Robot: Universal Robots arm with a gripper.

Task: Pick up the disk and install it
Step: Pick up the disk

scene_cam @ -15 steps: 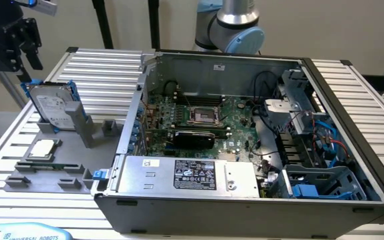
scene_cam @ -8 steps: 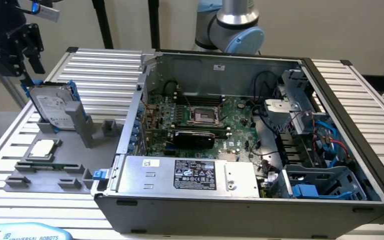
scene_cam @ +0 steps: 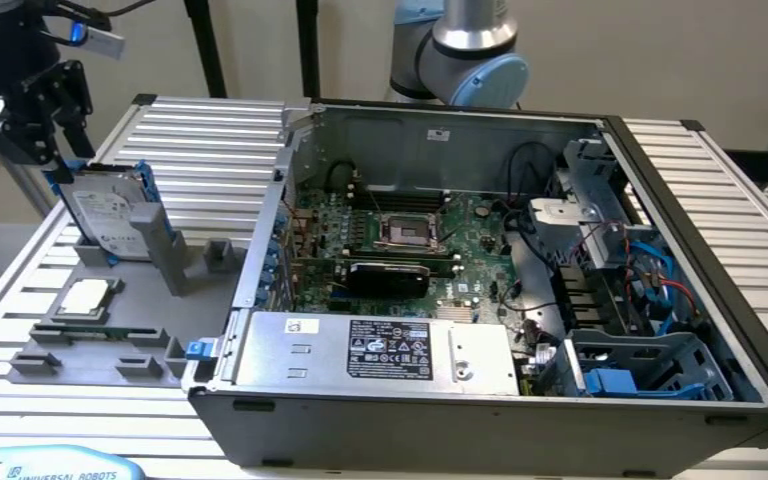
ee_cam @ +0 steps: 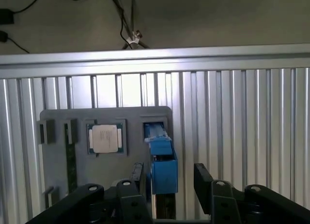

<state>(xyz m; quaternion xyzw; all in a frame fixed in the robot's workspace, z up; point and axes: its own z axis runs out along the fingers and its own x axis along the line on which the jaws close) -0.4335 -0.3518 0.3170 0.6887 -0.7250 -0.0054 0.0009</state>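
The disk (scene_cam: pixel 101 212) stands on edge in a slot of the grey holder (scene_cam: pixel 157 330), at the exterior view's left, beside the open computer case (scene_cam: pixel 264 250). It has a silver body, a white label and a blue carrier frame. My gripper (scene_cam: pixel 48 150) hangs just above its top edge. In the wrist view I look down on the blue carrier edge of the disk (ee_cam: pixel 162 161). My gripper (ee_cam: pixel 169 174) is open there, with one black finger (ee_cam: pixel 138 178) on each side of the disk. A gap shows on both sides.
A square silver processor chip (scene_cam: pixel 87 295) (ee_cam: pixel 105 138) lies in the holder (ee_cam: pixel 58 175) next to the disk. Inside the case are the motherboard (scene_cam: pixel 398 230), the grey power supply (scene_cam: pixel 371 350) and blue drive bays (scene_cam: pixel 638 370) at the exterior view's right. The ribbed aluminium table (ee_cam: pixel 242 112) lies all around.
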